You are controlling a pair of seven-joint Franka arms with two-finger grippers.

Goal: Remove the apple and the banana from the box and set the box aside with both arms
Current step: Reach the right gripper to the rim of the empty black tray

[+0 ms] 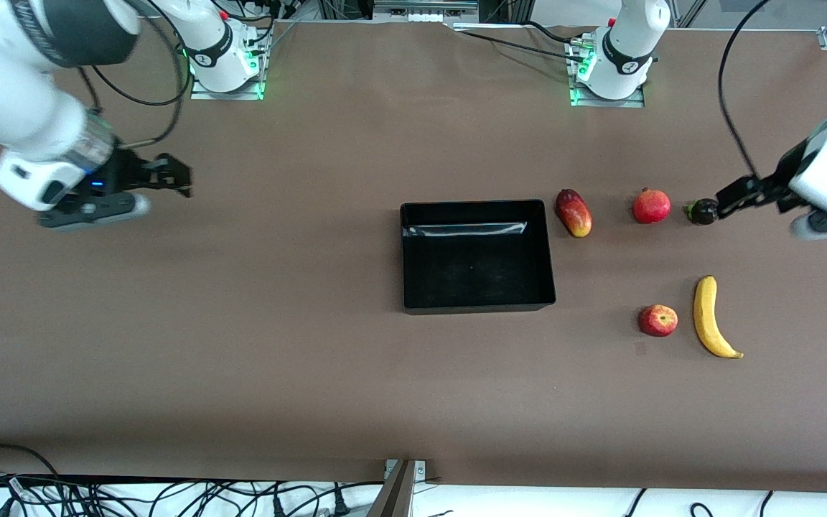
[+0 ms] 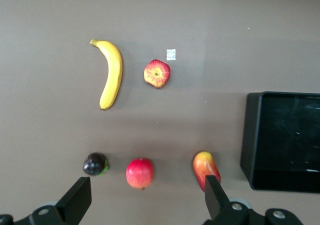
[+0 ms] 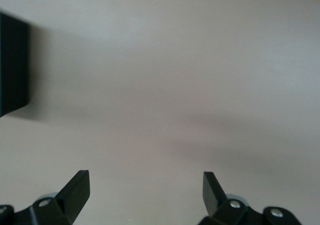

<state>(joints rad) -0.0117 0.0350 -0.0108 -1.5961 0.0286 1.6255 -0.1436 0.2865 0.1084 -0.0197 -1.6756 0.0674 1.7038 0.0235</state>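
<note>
Jaws wide on both: left gripper (image 1: 733,195) over fruit row, right gripper (image 1: 169,174) over bare tabletop (image 1: 241,323). Apple (image 1: 657,320), banana (image 1: 712,317) already out; box (image 1: 477,255) empty. Next: grip nearest wall with right gripper, slide w/o tilting.

- No readable text, brand, number or sign in any view.
- Small pale tag (image 2: 171,54) lies on the desk (image 2: 210,25) just beside the apple (image 2: 157,73); too small to tell whether it bears any marking.
- Dark bands on the two arm bases (image 1: 627,66) carry a small white mark each; not legible.
- The box (image 1: 477,256) and the fruits show no labels.
</note>
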